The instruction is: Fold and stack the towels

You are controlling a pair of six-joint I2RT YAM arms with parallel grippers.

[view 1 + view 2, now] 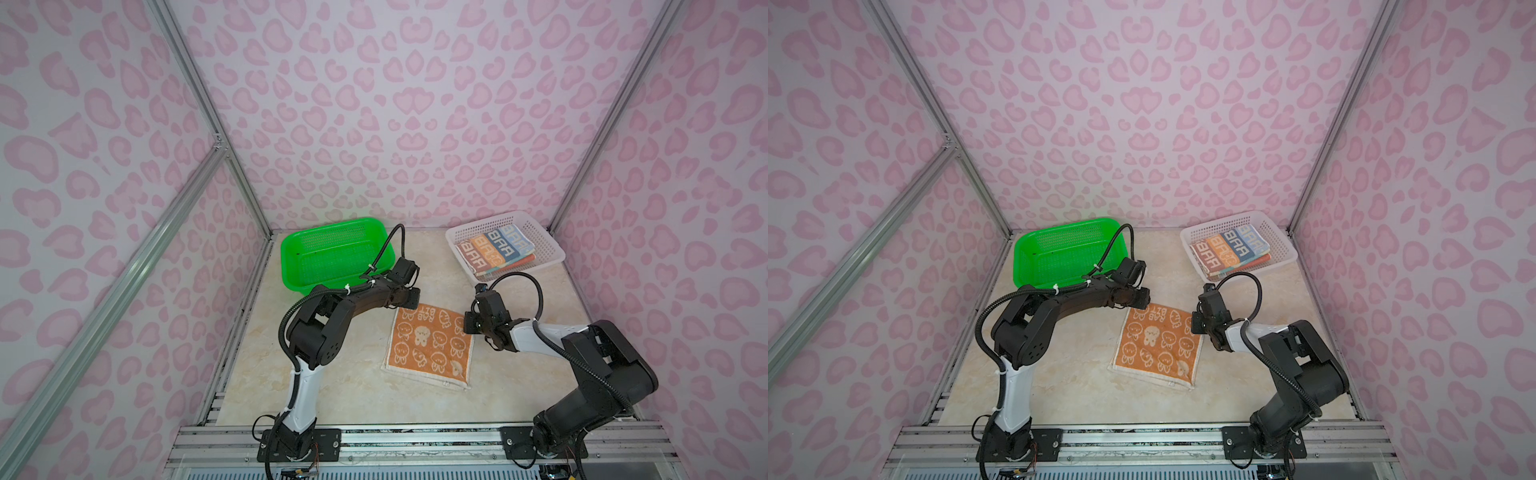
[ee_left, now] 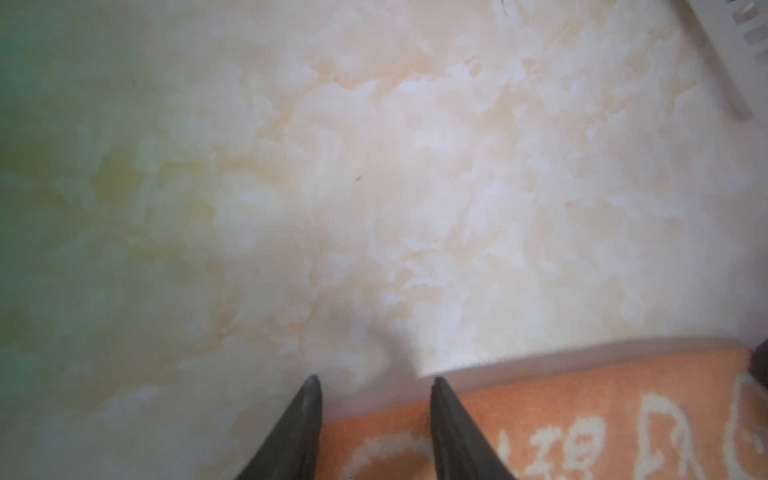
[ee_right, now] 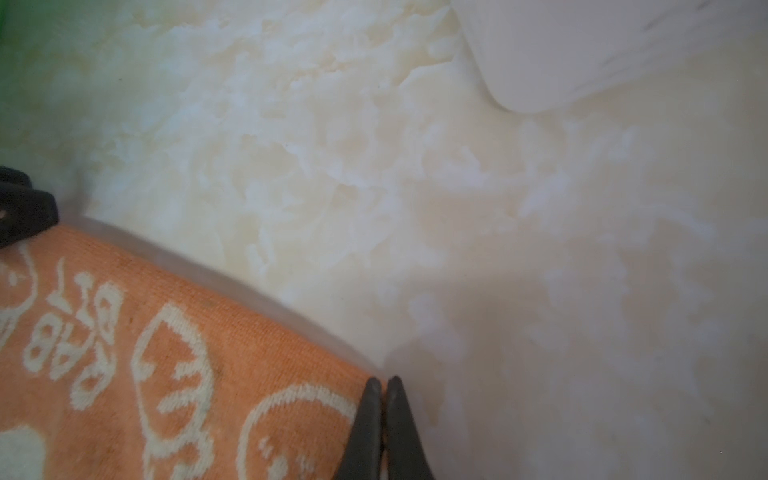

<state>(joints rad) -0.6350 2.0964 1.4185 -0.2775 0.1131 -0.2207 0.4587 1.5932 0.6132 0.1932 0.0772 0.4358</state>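
Fold pickup likely: left claw (image 2: 375, 379) is straddling the orange towel (image 1: 430, 345) at its 11 o'clock corner, jaws half apart; right claw (image 3: 384, 380) is resting at the 2 o'clock corner, jaws pressed together.

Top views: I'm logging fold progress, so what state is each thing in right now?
orange towel: folded in half, not yet stacked.
white basket: holds a folded stack.
striped towel: folded, topping that stack.
green basket: empty.
left gripper: jaws open at towel corner.
right gripper: jaws shut at towel corner.
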